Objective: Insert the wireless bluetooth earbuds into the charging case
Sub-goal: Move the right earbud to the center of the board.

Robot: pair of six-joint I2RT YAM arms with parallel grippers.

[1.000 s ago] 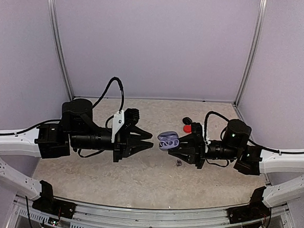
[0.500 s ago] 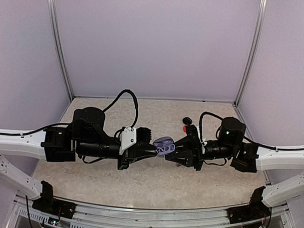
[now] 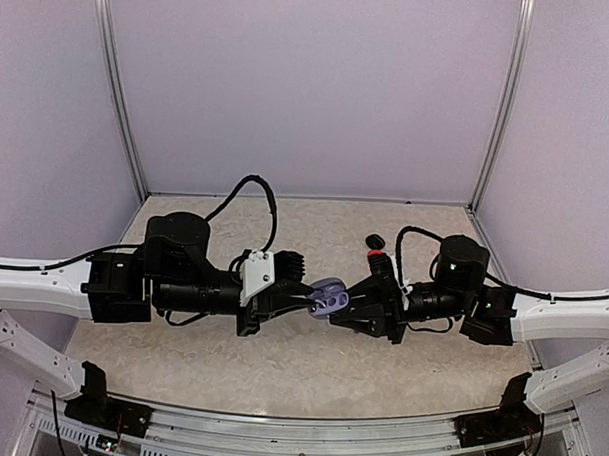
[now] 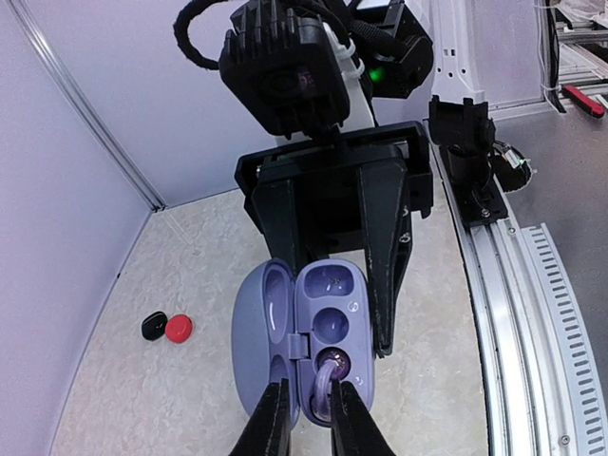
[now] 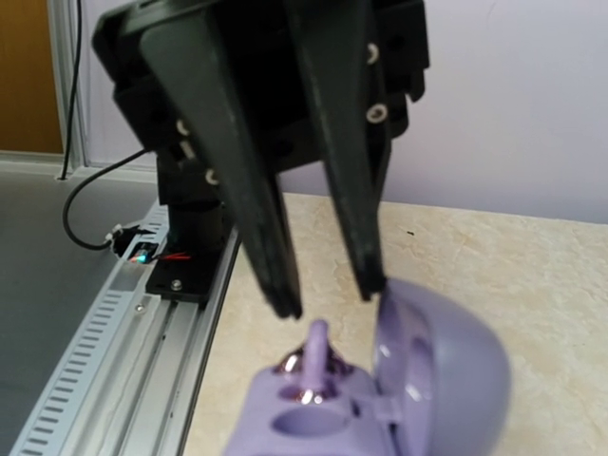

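As both arms [image 3: 193, 279] stretch inward, right gripper [image 3: 340, 301] clamping open case [image 4: 285, 332], left gripper [image 4: 311, 423] astride earbud [image 4: 323, 380] — grip unclear

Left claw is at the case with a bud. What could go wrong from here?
1. The purple earbud stands stem-up in the lower socket of the charging case and looks unseated. The left claw flanks the stem, so an off-axis push could jam it or flick it out.
2. The case is carried only by the right claw, lid open. Downward pressure may twist it in that grip or knock it loose.
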